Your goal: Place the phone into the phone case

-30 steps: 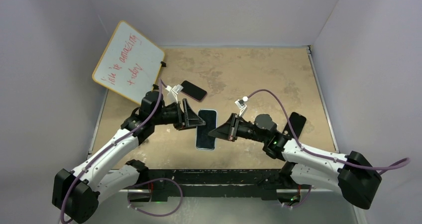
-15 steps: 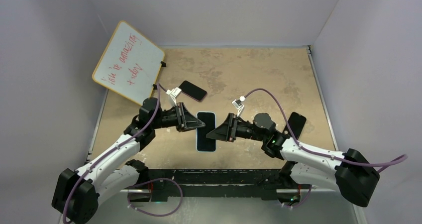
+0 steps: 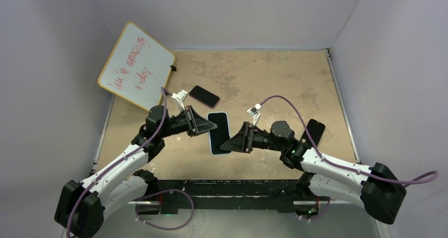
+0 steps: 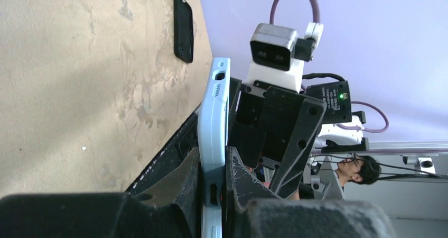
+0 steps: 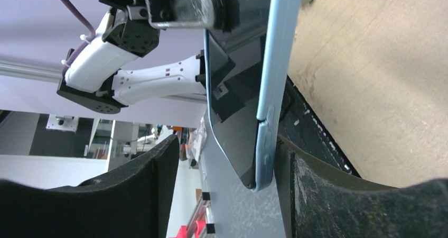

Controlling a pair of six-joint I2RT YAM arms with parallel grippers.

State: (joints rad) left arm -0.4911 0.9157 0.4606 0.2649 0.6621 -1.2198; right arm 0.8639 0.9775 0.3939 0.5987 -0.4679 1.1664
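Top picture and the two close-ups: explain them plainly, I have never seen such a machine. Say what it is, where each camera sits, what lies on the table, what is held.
These are two robot arms, left and right, bolted at the near edge of a table. The wide picture looks down from above and behind them; each close-up comes from a camera on one arm's wrist. The left hand is shut on a phone in a light-blue case. The right hand stands open, its fingers either side of the phone. On the table lie a black phone-sized slab beyond the left arm and another dark slab by the right arm. A whiteboard stands far left.
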